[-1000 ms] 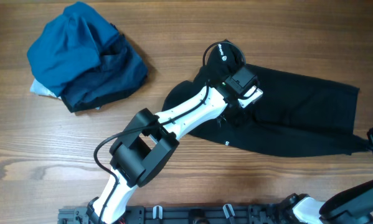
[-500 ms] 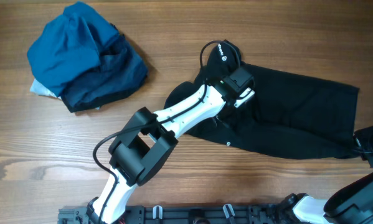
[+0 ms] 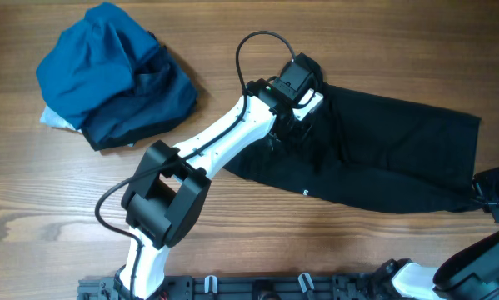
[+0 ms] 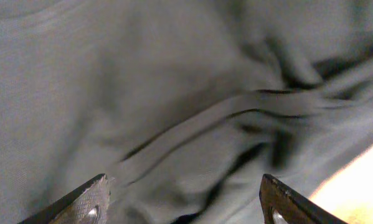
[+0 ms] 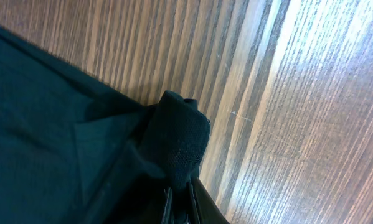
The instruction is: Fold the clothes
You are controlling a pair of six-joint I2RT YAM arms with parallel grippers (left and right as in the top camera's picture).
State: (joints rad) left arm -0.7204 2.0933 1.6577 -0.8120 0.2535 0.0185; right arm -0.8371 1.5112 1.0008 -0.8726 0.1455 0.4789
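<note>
Dark shirt (image 4: 142, 93) cloth fills nearly the whole view, washed to grey and blurred. A raised fold runs across it from about 8 o'clock toward 3 o'clock, with deeper creases bunched near 2 o'clock. The left gripper (image 4: 183, 186) sits at 6 o'clock, its two fingertips (image 4: 86, 202) standing wide apart at 7 and 5 o'clock with nothing pinched between them. Whether they touch the cloth is hard to tell. A bright patch of table (image 4: 360, 193) shows at 4 o'clock.

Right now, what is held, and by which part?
The right gripper pinches the black shirt by a bunched corner; the left gripper is open, holding nothing.
</note>
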